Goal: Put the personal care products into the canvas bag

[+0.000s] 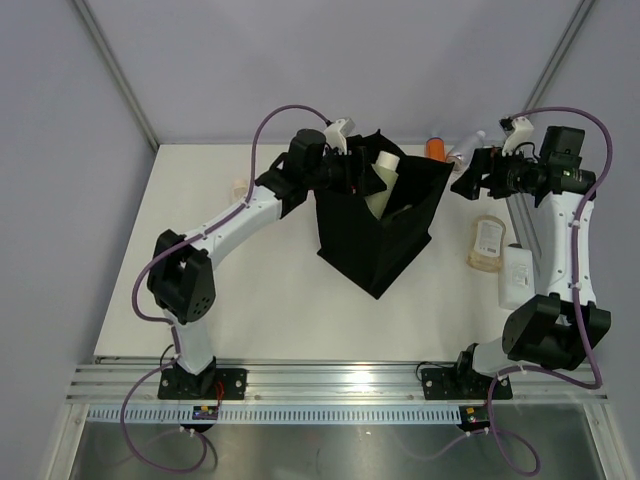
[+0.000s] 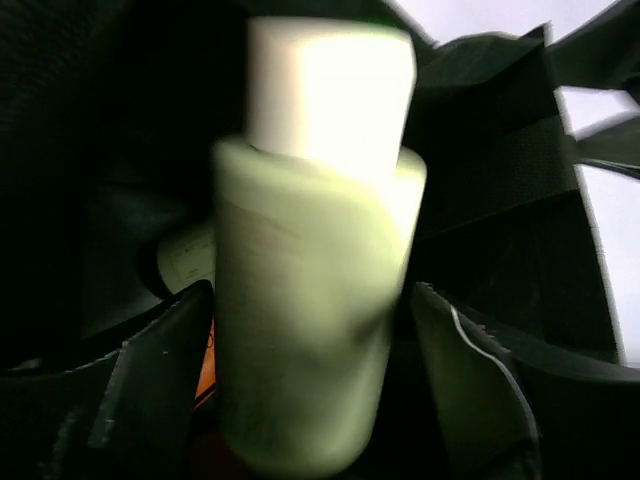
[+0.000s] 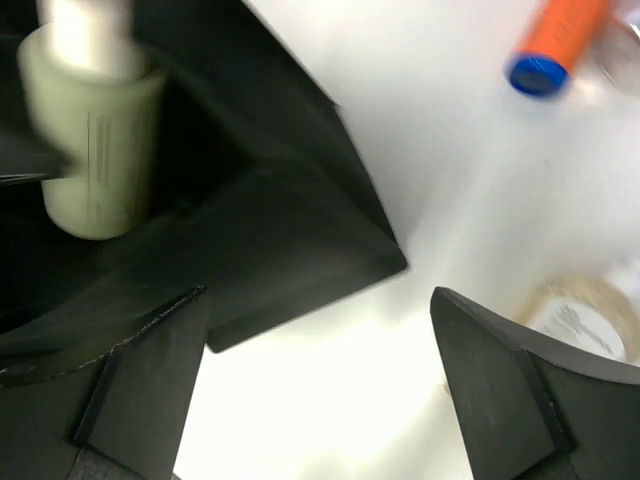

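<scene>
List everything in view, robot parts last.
canvas bag: 1, black, table centre, open
sage-green bottle: 1, white cap, in bag's mouth
orange item: 1, sliver deep in bag, mostly hidden
orange tube: 1, blue cap, table behind bag's right
small clear bottle: 1, beside orange tube
amber bottle: 1, clear, lying right of bag
flat white pack: 1, right of amber bottle
pale item: 1, unidentifiable, left of bag
table: 1, white
left gripper: open, fingers flanking sage-green bottle
right gripper: open, empty, right of bag
</scene>
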Robot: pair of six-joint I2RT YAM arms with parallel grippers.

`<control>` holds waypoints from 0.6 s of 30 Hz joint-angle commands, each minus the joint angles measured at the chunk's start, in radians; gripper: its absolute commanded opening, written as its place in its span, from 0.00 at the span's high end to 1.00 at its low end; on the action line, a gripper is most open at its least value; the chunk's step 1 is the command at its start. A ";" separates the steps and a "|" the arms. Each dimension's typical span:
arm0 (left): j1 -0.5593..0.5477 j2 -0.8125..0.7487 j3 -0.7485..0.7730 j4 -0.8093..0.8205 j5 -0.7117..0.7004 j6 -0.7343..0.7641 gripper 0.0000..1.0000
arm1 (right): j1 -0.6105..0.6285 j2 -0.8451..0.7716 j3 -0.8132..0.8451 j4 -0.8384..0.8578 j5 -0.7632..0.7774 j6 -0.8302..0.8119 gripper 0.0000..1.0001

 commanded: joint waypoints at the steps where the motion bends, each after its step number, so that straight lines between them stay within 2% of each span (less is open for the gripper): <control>1: 0.000 -0.122 0.000 0.157 0.030 0.024 0.13 | -0.015 0.013 -0.058 0.028 0.219 0.067 0.00; 4: 0.001 -0.146 -0.015 0.156 0.034 0.042 0.11 | -0.037 -0.006 -0.142 0.077 0.320 0.081 0.01; 5: 0.001 -0.160 -0.021 0.157 0.036 0.048 0.03 | -0.043 -0.006 -0.153 0.074 0.325 0.078 0.00; 10: 0.001 -0.191 -0.038 0.159 0.037 0.068 0.03 | -0.098 0.025 -0.196 0.062 0.342 0.089 0.01; 15: 0.001 -0.260 -0.036 0.125 -0.008 0.146 0.02 | -0.107 0.081 -0.253 0.048 0.509 0.124 0.00; 18: 0.003 -0.336 -0.036 0.041 -0.079 0.232 0.02 | -0.107 0.111 -0.299 0.112 0.593 0.142 0.00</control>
